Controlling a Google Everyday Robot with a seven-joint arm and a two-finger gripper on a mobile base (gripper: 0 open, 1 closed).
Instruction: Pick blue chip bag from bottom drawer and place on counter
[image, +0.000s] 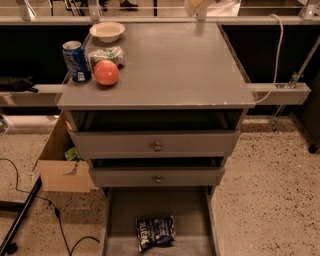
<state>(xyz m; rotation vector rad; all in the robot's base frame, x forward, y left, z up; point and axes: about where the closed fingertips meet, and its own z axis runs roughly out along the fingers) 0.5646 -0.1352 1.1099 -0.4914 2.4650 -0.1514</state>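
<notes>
tool (196, 6) cropped at top, bottom drawer (125, 210) cropped

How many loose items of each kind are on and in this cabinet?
Snack bags: 2, dark-blue foil chip bag, green-and-white crinkled packet
Blue soda can: 1
White round bowl: 1
Red-orange round fruit: 1
Total: 5
Gripper: top edge, at far end of grey counter.
</notes>
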